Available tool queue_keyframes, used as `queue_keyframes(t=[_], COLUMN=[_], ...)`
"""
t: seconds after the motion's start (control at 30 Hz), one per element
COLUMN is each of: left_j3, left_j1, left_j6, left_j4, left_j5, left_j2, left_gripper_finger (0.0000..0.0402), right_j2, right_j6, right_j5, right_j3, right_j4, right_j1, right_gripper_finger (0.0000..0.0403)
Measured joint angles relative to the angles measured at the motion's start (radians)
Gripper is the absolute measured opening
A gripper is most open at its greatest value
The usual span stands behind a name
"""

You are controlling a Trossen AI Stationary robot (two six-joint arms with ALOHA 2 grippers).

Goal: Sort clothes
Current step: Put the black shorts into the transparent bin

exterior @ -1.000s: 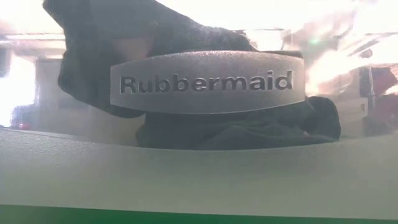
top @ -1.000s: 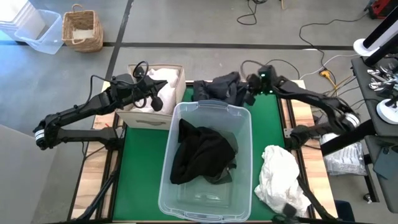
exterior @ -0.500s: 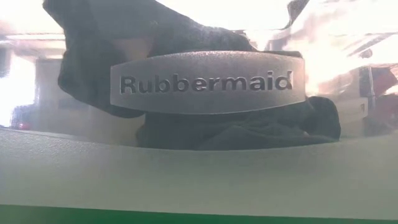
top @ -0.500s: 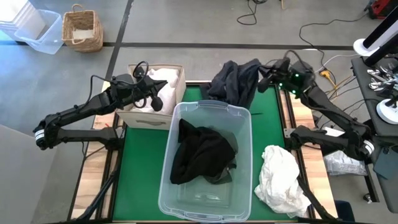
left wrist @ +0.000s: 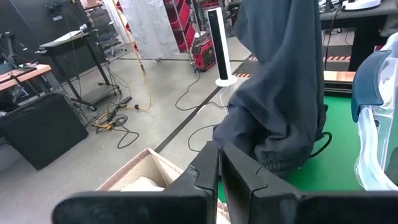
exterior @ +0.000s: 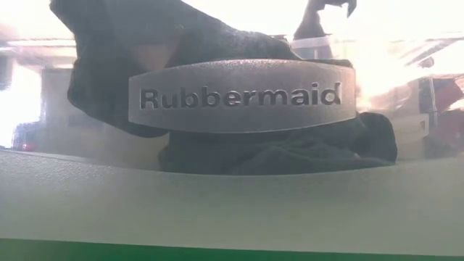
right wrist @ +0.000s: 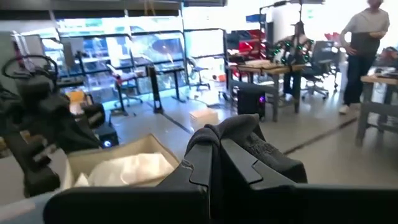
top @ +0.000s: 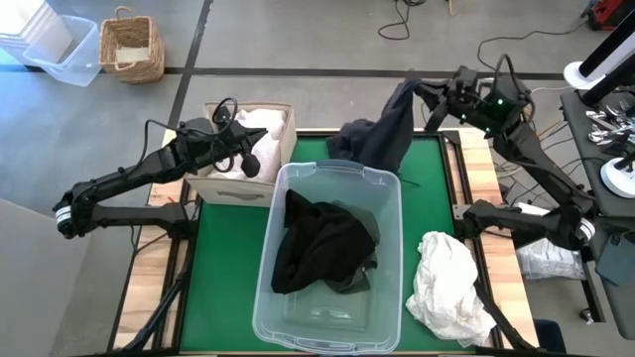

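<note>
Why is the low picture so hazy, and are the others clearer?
Low view: the camera looks through the tub wall, so its raised logo fills the frame and backlight washes out the top. High view: evenly lit and sharp. Right wrist view: bright windows glare behind, and the room is soft. Left wrist view: clear, the hanging dark garment well lit.

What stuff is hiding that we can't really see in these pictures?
- Table behind the clear tub: low view, the tub's wall fills the picture.
- Bottom of the dark clothes in the tub: high view, folds cover it.
- Inside the beige box: high view, left pincer overlaps it.
</note>
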Motion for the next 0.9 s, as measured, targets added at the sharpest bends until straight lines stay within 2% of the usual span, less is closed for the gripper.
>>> queue_keyframes(t=[0.37,0.5,0.6,0.7,0.83,0.9], left_j3=[0.000,0.000,0.000,0.001,0.007,0.038], left_j1=[0.000,0.000,0.000,0.001,0.000,-0.001], left_j6=[0.002,0.002,0.015,0.028,0.027,0.026], left_j4=[0.012,0.085,0.169,0.267,0.452,0.464], left_j5=[0.000,0.001,0.009,0.084,0.290,0.324], left_j2=[0.000,0.000,0.000,0.004,0.047,0.081], left_gripper_finger=[0.0000,0.0000,0.0000,0.0000,0.0001,0.0009], right_j2=[0.114,0.153,0.185,0.220,0.269,0.296], right_j6=[0.020,0.049,0.060,0.071,0.090,0.113], right_j5=[-0.056,-0.129,-0.141,-0.141,-0.163,-0.188], right_j3=[0.213,0.295,0.347,0.393,0.448,0.466], right_j4=[0.000,0.007,0.009,0.007,0.017,0.036], right_j1=[0.000,0.000,0.000,0.000,0.001,0.002], right_gripper_finger=[0.0009,0.0009,0.0009,0.0009,0.0009,0.0009])
